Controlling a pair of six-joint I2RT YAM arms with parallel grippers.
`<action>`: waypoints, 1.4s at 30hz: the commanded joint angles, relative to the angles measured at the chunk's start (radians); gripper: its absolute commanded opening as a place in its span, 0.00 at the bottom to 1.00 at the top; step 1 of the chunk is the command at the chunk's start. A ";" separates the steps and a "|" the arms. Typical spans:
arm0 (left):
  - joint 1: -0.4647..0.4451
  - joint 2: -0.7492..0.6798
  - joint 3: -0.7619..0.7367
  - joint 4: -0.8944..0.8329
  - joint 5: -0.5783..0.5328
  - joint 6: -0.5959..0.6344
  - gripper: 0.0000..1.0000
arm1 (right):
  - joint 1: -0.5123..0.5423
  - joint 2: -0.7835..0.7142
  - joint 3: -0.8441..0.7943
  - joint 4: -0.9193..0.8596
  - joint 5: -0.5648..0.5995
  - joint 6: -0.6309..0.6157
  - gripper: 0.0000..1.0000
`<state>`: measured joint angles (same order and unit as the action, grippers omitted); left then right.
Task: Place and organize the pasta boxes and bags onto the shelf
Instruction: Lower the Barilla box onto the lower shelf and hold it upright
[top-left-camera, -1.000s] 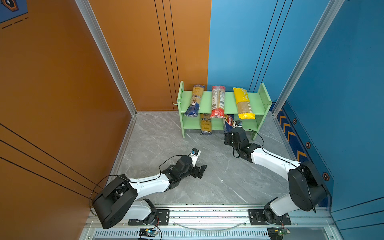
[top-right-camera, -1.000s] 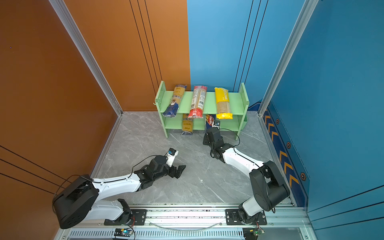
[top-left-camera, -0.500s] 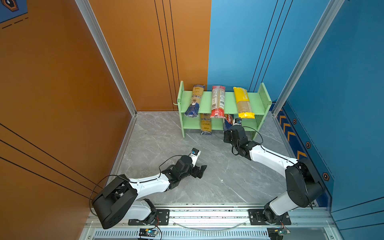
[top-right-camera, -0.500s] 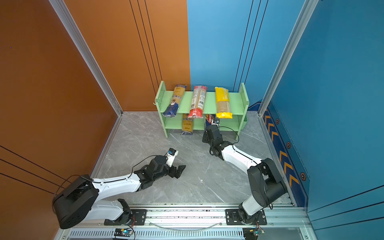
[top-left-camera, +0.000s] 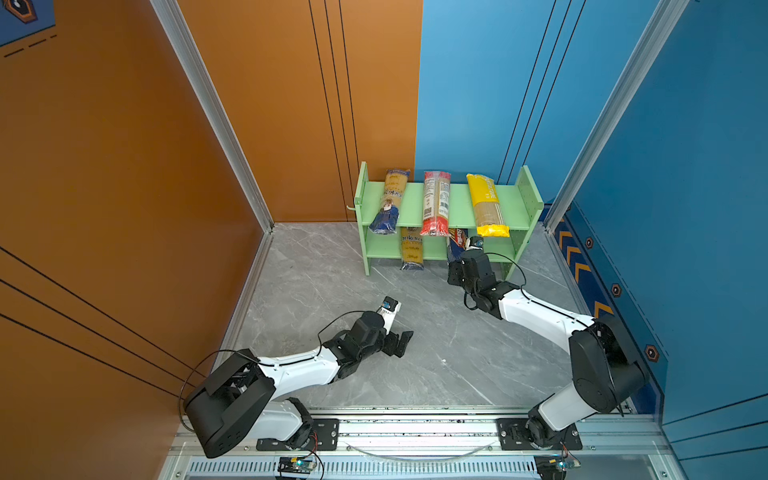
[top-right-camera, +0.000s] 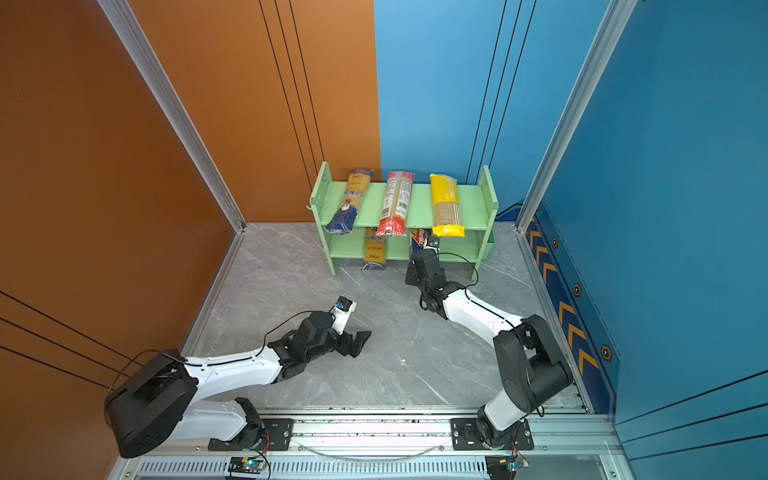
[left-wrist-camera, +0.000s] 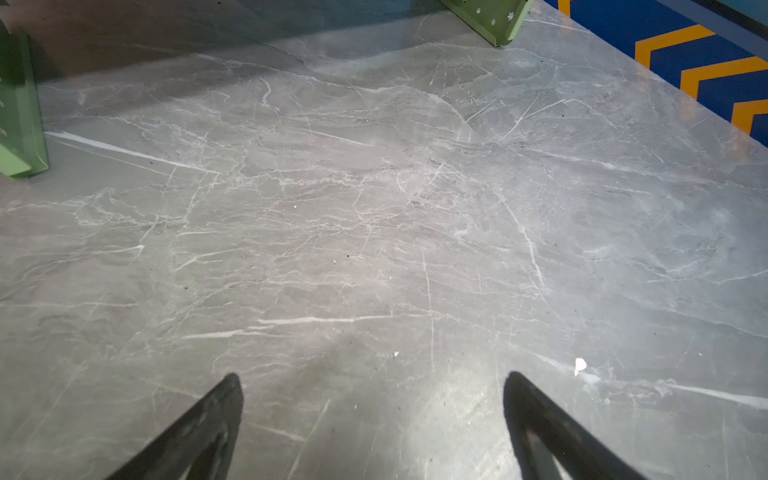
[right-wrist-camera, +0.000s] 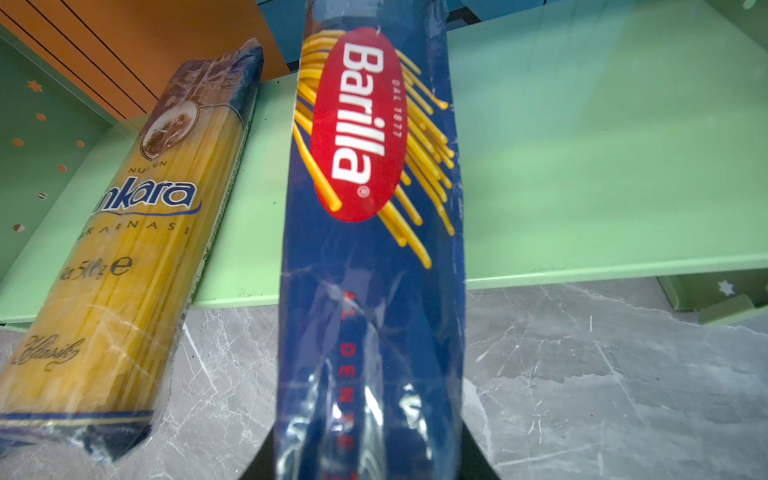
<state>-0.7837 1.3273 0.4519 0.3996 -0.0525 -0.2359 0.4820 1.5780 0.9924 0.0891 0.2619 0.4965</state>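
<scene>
From my station I see the shelf (top-left-camera: 459, 203) standing at the far edge of the tabletop (top-left-camera: 415, 374), closer to the far right corner.

Three packs lie front to back on its top tier, and each near end hangs over the front edge. A blue-and-yellow bag (top-left-camera: 388, 203) sits by the left end and is slanted. A red-ended clear bag (top-left-camera: 435, 203) is in the middle. A yellow bag (top-left-camera: 486, 205) lies toward the right end.

On the lower tier a second blue-and-yellow bag (right-wrist-camera: 137, 249) lies left of the middle, with its near end past the front edge. I cannot tell whether that end touches the tabletop.

Just beside it, to the right and not touching it, is the dark blue pack (right-wrist-camera: 370, 291). Its far part lies over the lower tier and its near end sticks out past the front edge. My right gripper (right-wrist-camera: 372, 453) is at that near end, its two dark fingers (right-wrist-camera: 266, 453) pinching the pack from either side. In both top views the arm reaches in from the near right corner to the front of the shelf.

My left gripper (left-wrist-camera: 374, 386) sits low over bare tabletop near the middle, well apart from the shelf. Its fingers (left-wrist-camera: 224, 407) are spread wide with nothing between them.
</scene>
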 joint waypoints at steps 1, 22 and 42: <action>0.000 -0.019 -0.015 0.007 -0.022 -0.014 0.98 | -0.011 -0.023 0.074 0.165 0.038 -0.020 0.00; -0.002 -0.020 -0.014 0.007 -0.023 -0.013 0.98 | -0.013 -0.010 0.051 0.230 0.038 -0.036 0.00; -0.003 -0.020 -0.016 0.008 -0.026 -0.014 0.98 | -0.014 0.025 0.034 0.295 0.048 -0.058 0.00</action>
<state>-0.7845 1.3254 0.4519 0.3996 -0.0528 -0.2359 0.4774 1.6268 0.9924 0.1886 0.2630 0.4671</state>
